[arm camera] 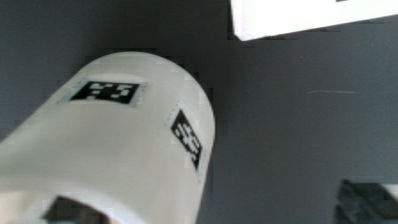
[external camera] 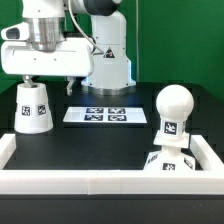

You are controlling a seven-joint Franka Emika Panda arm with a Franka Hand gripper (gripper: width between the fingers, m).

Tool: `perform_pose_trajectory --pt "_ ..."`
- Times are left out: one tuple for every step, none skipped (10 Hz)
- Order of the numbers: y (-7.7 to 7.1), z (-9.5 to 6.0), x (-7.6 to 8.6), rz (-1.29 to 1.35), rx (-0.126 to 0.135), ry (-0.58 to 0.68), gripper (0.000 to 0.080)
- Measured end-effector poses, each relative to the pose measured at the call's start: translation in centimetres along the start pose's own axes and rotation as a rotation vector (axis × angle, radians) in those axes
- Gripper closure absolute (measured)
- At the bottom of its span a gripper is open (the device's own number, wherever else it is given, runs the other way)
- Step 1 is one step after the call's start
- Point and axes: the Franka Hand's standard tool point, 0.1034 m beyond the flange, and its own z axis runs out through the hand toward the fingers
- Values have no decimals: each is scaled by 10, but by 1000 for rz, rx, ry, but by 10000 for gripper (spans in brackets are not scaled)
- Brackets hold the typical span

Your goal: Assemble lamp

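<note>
The tapered white shade (external camera: 33, 106) stands upright on the black table at the exterior view's left, tags on its side. My gripper (external camera: 37, 78) hangs just above its top. In the wrist view the shade (arm camera: 125, 140) fills much of the picture. One of my two dark fingertips (arm camera: 370, 198) is inside its open top, the other outside it; the jaws stand wide apart and hold nothing. The ball-shaped bulb (external camera: 174, 104) sits upright on the lamp base (external camera: 168, 162) at the exterior view's right.
The marker board (external camera: 97, 114) lies flat at the table's middle back; a corner shows in the wrist view (arm camera: 302, 18). A white rail-like border (external camera: 90, 181) runs along the front and both sides. The arm's base (external camera: 105, 60) stands behind.
</note>
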Motion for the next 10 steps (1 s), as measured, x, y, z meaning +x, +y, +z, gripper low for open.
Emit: perform_pose_trajectory --pt "1 0 0 1 0 0 361" --pt "1 0 0 1 0 0 498" --pt "1 0 0 1 0 -1 498" --pt "1 0 0 1 -1 -1 697" --pt "1 0 0 1 -1 0 756" --pt "1 0 0 1 -1 0 756" --pt "1 0 0 1 -1 0 756" --pt "1 0 0 1 -1 0 756" --pt "-2 -1 2 0 1 0 756" --pt "-13 -3 9 -17 8 2 756"
